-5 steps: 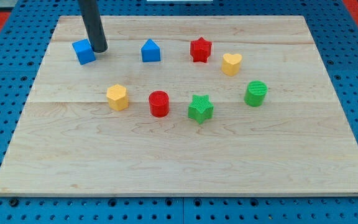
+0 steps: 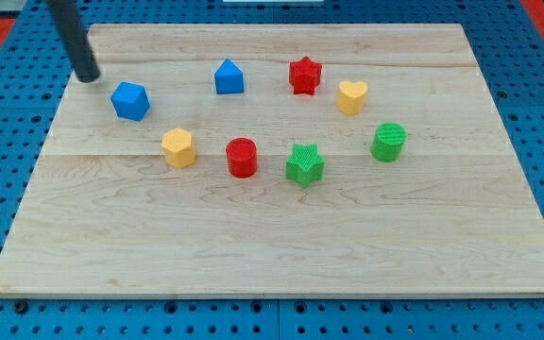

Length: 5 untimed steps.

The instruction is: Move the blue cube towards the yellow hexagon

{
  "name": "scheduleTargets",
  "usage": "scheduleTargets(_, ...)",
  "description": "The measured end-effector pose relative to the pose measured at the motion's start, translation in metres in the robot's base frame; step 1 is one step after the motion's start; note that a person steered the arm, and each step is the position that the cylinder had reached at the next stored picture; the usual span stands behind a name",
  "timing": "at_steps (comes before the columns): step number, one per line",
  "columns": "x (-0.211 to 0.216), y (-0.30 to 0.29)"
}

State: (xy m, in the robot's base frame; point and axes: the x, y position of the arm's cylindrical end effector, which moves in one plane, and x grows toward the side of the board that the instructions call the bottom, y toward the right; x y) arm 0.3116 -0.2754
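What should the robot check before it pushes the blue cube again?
1. My tip shows in the camera view: ok.
2. My tip is apart from the blue cube, up and to the view's left of it: ok.
3. The yellow hexagon lies down and to the view's right of the cube, opposite my tip: ok.
4. Nothing sits between the cube and the hexagon: ok.
5. The cube touches the hexagon: not ok, a gap remains.
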Motion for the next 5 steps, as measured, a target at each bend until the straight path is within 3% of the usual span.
scheduleTargets(1, 0.04, 0.023)
scheduleTargets(2, 0.041, 0.074)
scheduleTargets(4, 0.076, 0.1)
scheduleTargets(5, 0.077, 0.086)
